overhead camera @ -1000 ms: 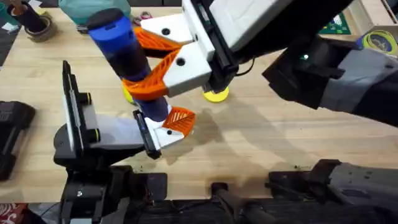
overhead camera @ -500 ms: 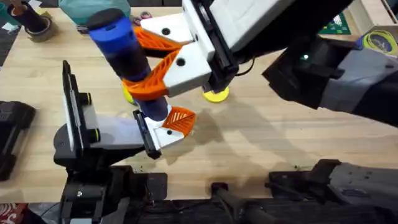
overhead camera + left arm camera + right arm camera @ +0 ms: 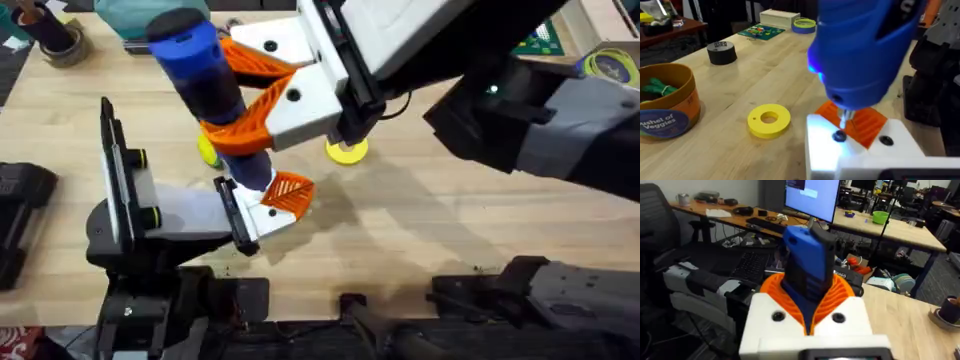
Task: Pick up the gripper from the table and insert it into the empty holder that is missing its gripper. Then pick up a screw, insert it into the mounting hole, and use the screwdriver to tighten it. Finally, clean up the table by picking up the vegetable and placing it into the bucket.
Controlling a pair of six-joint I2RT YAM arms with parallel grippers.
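Note:
My right gripper point(image 3: 225, 100) reaches across the table from the right, shut on the blue screwdriver point(image 3: 195, 55), which stands nearly upright. In the right wrist view its orange pads point(image 3: 840, 292) clasp the screwdriver point(image 3: 807, 265). The screwdriver's metal tip point(image 3: 844, 119) rests on a dark screw point(image 3: 839, 136) in the white holder point(image 3: 860, 155). The orange ribbed gripper point(image 3: 290, 192) sits in that holder point(image 3: 255, 225), on the black-and-grey claw at the lower left. A yellow-green vegetable point(image 3: 208, 152) peeks out behind the screwdriver. The orange-brown bucket point(image 3: 665, 107) holds green items.
A yellow ring disc point(image 3: 347, 152) lies on the wood just right of the holder, also the yellow disc point(image 3: 769, 120) between bucket and holder. A black tape roll point(image 3: 721, 52) and a green circuit board point(image 3: 761, 31) lie farther off. A second hole point(image 3: 885, 141) shows in the holder.
My right gripper and the screwdriver have shifted slightly to the right, uncovering a bit more of the vegetable. The holder and the orange gripper have not moved.

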